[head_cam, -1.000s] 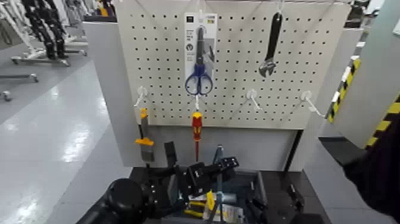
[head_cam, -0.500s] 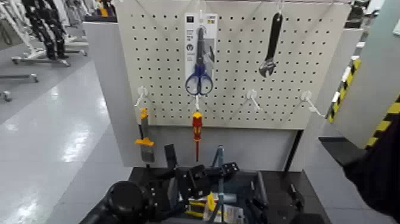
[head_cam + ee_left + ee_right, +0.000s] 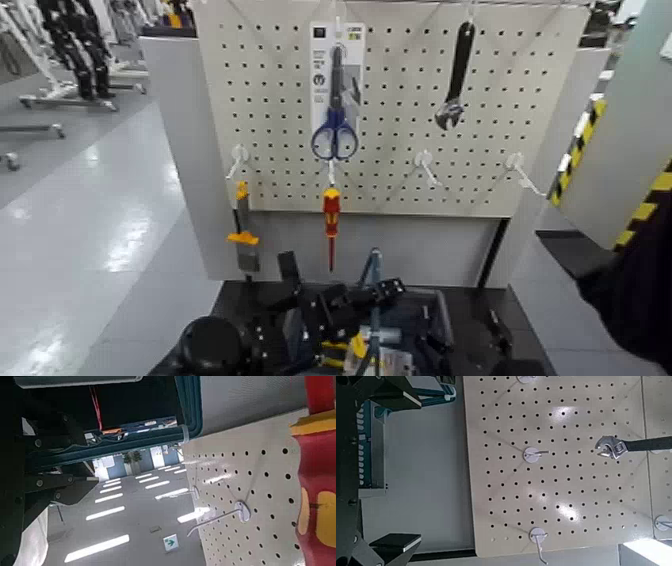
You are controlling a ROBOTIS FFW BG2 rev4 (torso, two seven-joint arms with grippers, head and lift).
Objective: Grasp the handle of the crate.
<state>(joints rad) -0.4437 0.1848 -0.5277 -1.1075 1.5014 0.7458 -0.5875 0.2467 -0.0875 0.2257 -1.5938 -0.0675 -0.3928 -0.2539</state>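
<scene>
Shifted slightly since a second ago, left gripper (image 3: 385, 292) at lower centre beside the handle (image 3: 373, 290), crate (image 3: 437, 310) beneath, grip unclear.

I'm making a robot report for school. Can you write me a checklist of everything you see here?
Surface: dark shelf under the pegboard.
Job's things: crate with upright handle.
Clutter: scissors, wrench, red-yellow screwdriver hanging; yellow-marked tool on the left.
Grippers: left end effector at the handle; right one partly visible from the head.
Cables: red wire on the left wrist.
Surroundings: grey workshop floor.
</scene>
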